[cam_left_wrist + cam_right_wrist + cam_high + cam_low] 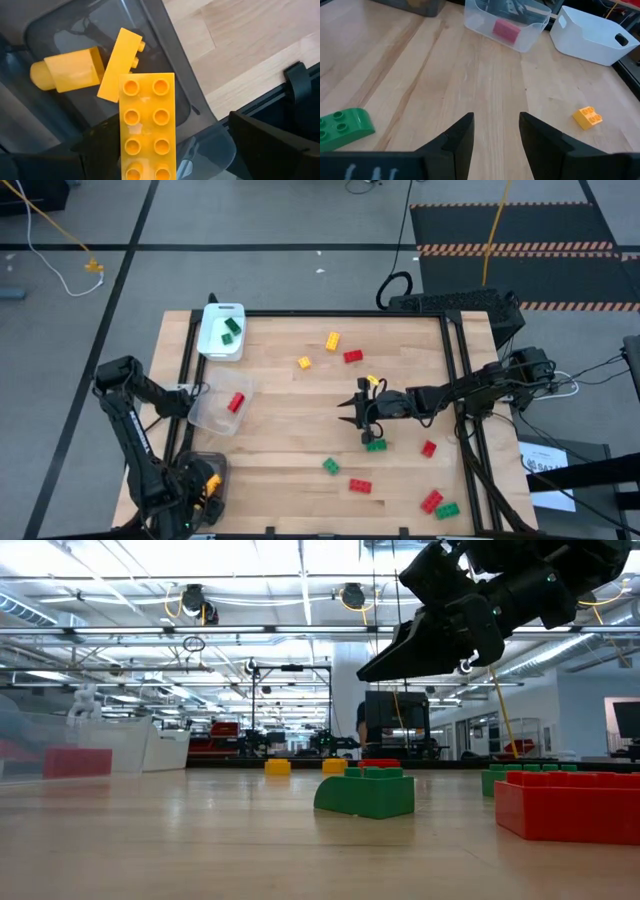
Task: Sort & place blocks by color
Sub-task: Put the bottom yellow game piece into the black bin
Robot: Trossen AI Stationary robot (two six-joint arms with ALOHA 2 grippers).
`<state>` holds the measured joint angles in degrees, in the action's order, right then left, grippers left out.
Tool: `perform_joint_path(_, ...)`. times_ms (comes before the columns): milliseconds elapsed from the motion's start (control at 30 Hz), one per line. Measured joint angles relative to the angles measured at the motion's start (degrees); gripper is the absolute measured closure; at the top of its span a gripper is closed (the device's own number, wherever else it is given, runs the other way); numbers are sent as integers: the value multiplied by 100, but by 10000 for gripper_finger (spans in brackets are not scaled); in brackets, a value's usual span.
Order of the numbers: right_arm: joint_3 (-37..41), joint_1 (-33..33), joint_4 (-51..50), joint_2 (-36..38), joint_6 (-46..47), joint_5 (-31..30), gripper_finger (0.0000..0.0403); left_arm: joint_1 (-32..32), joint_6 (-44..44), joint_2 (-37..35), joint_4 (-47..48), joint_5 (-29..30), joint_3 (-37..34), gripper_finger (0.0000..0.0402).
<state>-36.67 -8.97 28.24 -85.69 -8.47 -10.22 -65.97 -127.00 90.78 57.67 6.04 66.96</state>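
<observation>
We have sorted a few blocks: green ones in the white tray at upper left, a red block in the clear tray, yellow blocks in the dark tray. Our left gripper spreads wide above the long yellow block. Our right gripper hangs part open, empty, mid-table. About eleven blocks lie loose on the table.

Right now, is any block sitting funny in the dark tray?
Yes. In the dark tray, one yellow block lies tipped on its side, studs sideways, leaning against another. The long one is above the tray, studs up.
</observation>
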Motion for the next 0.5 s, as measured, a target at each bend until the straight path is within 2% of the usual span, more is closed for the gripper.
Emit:
perform_joint_path(167, -1, 0, 3, 0, 18, 0, 252, 0, 50, 0, 94, -90, 0, 91)
perform_joint_path(500, 1, 0, 21, 0, 22, 0, 252, 0, 88, 0, 280, -278, 0, 232)
